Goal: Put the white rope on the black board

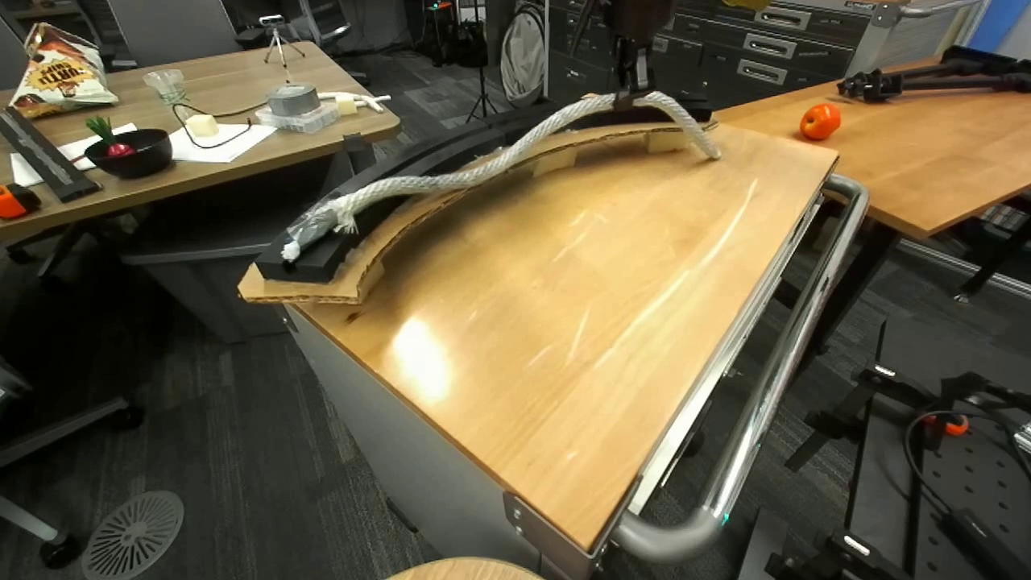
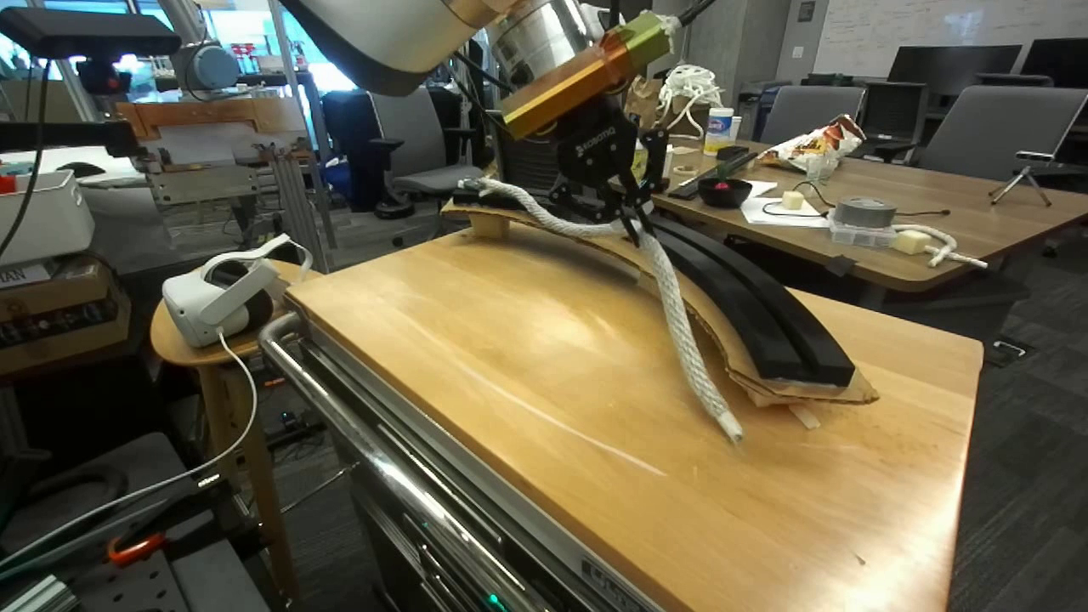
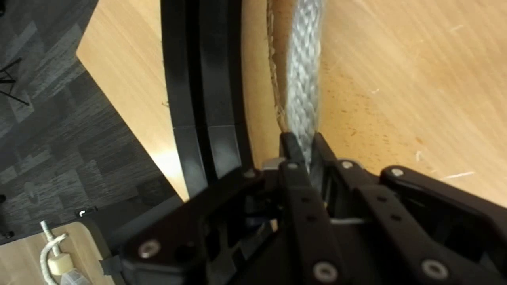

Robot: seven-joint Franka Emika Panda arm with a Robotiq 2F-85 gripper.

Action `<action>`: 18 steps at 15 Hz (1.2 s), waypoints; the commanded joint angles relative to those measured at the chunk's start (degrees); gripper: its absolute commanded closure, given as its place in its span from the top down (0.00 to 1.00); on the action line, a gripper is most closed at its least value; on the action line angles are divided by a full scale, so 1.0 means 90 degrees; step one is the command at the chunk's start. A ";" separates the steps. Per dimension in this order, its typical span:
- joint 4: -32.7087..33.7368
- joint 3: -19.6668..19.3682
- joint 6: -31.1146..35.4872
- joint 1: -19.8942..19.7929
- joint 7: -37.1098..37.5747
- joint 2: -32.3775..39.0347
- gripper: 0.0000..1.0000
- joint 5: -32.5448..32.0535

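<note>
End effector (image 3: 303, 139), super close in the wrist view, has the white rope (image 3: 304, 75) pinched. Guessing mid-laying; next move's probably left there, then down onto the black board (image 3: 217, 79).

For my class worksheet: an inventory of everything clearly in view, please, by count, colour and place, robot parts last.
workbench: 1, grey with wooden top, centre
cardboard: 1, brown, over workbench
board: 1, black, on cardboard
long rope: 1, white, one end on board, other off it
tables: at least 2, brown, near workbench
short rope: 1 or 2, white, on a table
bag: 1, white and brown, same table
bowl: 1, black, same table
box: 1, clear, same table
roll: 1, grey, on box
mini tripod: 1, silver, same table
fruit: 1, orange-red, another table
stool: 1, tan, beside workbench
headset: 1, white, on stool
chairs: several, grey, background
gripper: 1, black, closed on long rope
arm: 1, white and silver, above workbench
</note>
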 commanded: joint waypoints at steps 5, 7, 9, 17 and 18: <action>0.0975 -0.0090 0.0460 -0.0038 0.0684 0.0832 0.03 -0.0011; 0.0880 -0.0118 0.0817 -0.0092 0.0800 0.0714 0.03 0.0100; 0.0770 -0.0168 0.1175 -0.0157 0.0878 0.0594 0.03 0.0219; 0.0874 -0.0239 0.2013 -0.0379 0.0528 0.0813 0.03 0.1536; 0.0950 -0.0213 0.1853 -0.0363 0.0356 0.0891 0.03 0.1734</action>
